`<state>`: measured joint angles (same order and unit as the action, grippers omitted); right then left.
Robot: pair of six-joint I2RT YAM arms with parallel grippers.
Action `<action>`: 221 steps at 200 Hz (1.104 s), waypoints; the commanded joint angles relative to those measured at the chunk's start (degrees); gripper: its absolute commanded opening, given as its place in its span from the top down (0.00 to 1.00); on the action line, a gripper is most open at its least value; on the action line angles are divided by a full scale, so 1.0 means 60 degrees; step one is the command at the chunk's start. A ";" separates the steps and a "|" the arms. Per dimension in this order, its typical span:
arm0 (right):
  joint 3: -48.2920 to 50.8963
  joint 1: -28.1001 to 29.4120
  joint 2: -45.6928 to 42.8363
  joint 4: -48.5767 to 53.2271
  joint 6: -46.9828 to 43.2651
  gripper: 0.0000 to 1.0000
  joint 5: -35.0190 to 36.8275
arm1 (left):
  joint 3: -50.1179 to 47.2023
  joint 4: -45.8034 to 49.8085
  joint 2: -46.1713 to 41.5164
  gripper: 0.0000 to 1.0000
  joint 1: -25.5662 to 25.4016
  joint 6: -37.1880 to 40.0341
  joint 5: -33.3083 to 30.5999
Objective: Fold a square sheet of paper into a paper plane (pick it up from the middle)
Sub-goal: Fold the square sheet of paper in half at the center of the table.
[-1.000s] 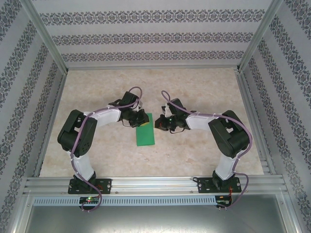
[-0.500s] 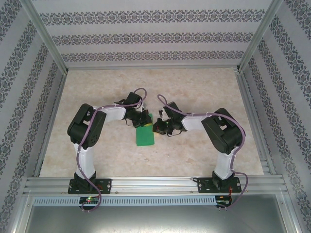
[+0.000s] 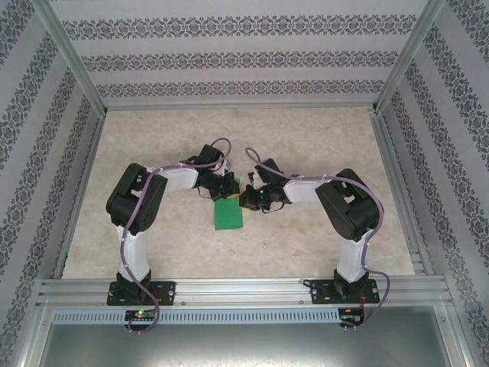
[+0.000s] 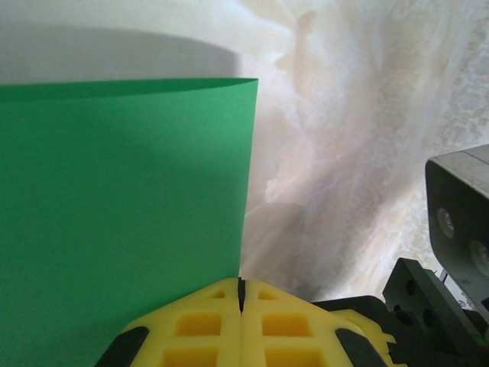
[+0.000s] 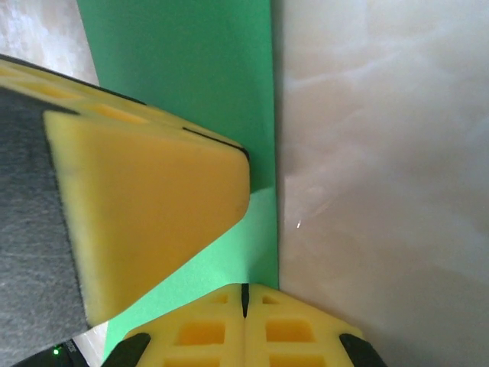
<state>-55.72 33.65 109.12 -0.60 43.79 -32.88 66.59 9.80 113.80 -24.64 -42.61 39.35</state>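
- Two pincers, mine, black with yellow pads: left pincer [image 3: 228, 186] and right pincer [image 3: 247, 199], close together at mid-surface.
- One bright green sheet of thin paper [image 3: 228, 215], plain, lying on the pale marbled surface [image 3: 321, 145] between my arms, its far end under both pincers.
- Left pincer [image 4: 241, 284], state: pads pressed together, tip at a side edge of the sheet [image 4: 122, 199]. A second ago the pads stood slightly apart.
- Right pincer [image 5: 244, 294], state: pads together, tip at the sheet's edge [image 5: 191, 69]. It has moved in leftward over the last second.
- Grip: I cannot tell whether either tip pinches the paper or merely presses on it.
- Judgement: both arms have converged on the far end, so a fold or crease there looks about to begin. No plane shape yet.
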 commanded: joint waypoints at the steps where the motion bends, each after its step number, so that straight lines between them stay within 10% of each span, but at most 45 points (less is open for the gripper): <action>1: -0.0161 0.0105 0.0149 0.0721 -0.0706 1.00 -0.0167 | -0.0043 0.0395 0.0255 0.98 -0.0008 0.0156 -0.0254; 221: 0.2415 0.0780 -0.1937 0.1731 -0.1748 1.00 -0.0438 | -0.0438 0.0970 0.0480 1.00 0.0080 0.0156 -0.1445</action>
<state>-44.27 37.78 99.48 3.70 34.68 -35.86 66.11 9.98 114.37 -24.64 -42.44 38.37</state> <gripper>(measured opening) 0.037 0.066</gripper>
